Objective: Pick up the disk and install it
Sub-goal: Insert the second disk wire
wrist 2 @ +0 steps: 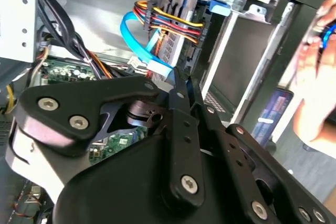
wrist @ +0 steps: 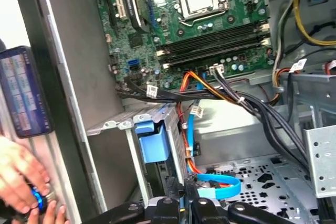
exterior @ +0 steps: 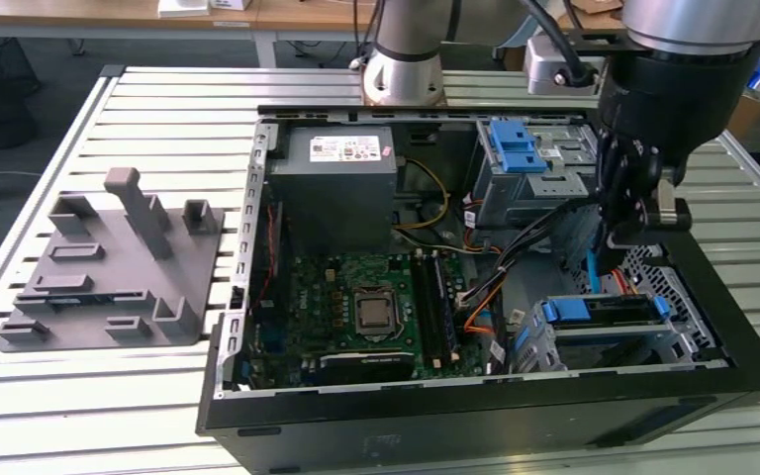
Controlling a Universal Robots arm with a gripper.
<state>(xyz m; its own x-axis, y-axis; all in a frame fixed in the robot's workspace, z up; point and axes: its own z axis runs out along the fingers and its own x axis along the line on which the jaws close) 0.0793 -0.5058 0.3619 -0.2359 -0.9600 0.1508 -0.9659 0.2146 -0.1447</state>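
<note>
Over the case's open bay, at the exterior view's right: the gripper [exterior: 624,237] hangs about level with the case's top rim, well above the perforated floor.
Gripper state: in both wrist views we see the jaws drawn nearly together. We judge the blue cable held between them.
Disk: the disk [exterior: 601,315] lies in a grey cage at the case's near corner on the exterior view's right. Its blue bracket faces up.
Disk and gripper: apart. The gripper stands just beyond the disk, toward the far edge of the case.
Cables: a blue ribbon cable [wrist: 220,186] loops right by the gripper's tip. A bundle of coloured wires [wrist 2: 168,24] runs close behind it.
Hand: a person's hand [wrist: 21,182] rests outside the case wall, clear of the arm.
Table: the case sits on a slatted table [exterior: 155,396], beside a grey fixture [exterior: 110,267] near the edge at the exterior view's left.
Step in hand: we judge the gripper has just closed on the blue cable. We cannot tell whether the disk is fully latched.
Next move calls for: moving the held blue cable, without snagging the wires.
</note>
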